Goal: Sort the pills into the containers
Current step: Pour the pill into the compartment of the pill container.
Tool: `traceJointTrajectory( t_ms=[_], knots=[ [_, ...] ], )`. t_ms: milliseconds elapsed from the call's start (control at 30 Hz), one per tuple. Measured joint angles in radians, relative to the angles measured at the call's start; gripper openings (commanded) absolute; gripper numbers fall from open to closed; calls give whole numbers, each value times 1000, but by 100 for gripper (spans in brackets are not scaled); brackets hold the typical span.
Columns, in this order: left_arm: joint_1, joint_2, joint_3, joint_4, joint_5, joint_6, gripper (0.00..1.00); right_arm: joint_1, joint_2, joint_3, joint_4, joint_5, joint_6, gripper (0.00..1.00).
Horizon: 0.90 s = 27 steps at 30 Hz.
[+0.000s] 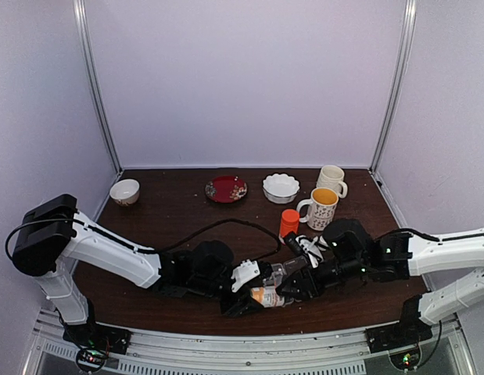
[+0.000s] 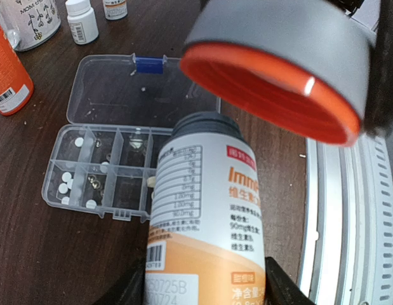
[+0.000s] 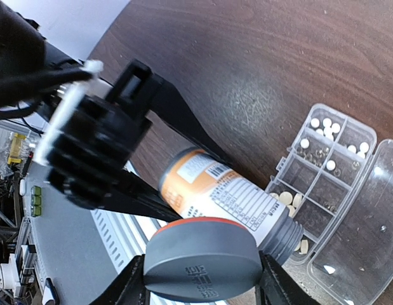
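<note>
- My left gripper point(image 2: 206, 289): jaws partly apart, clamped on the body of a white-and-orange labelled bottle point(image 2: 209, 210). The bottle is uncapped and tilted, its grey neck over one end of the pill box.
- My right gripper point(image 3: 202, 276): jaws partly apart, clamped on a grey cap point(image 3: 202, 260) with an orange inside. The cap is off the bottle, just beside its mouth.
- Pill box point(image 2: 117, 166): clear, flat on the worktop point(image 2: 56, 254), lid point(image 2: 107, 95) folded back.
- Compartments point(image 2: 126, 190): two rows, open.
- Pills point(image 2: 79, 141): white round ones in the end compartments away from the bottle, pale-yellow ones in a compartment beside the bottle's neck, one bit on the lid.
- Beyond the box: orange bottle point(image 2: 7, 76), small white bottle point(image 2: 82, 22).
</note>
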Motion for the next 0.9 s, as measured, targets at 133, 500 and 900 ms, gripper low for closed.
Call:
traceJointTrajectory(
  t_ms=[133,500,900],
  knots=[
    [0,0,-2,1,0,0,4,0,-16,0,12,2,3,0],
    [-1,-2,-11,9,-5,-4,4,3,30,3,-2,6,7,0],
    [-1,-2,-20,24,-5,-4,4,3,2,0,3,14,4,0]
  ],
)
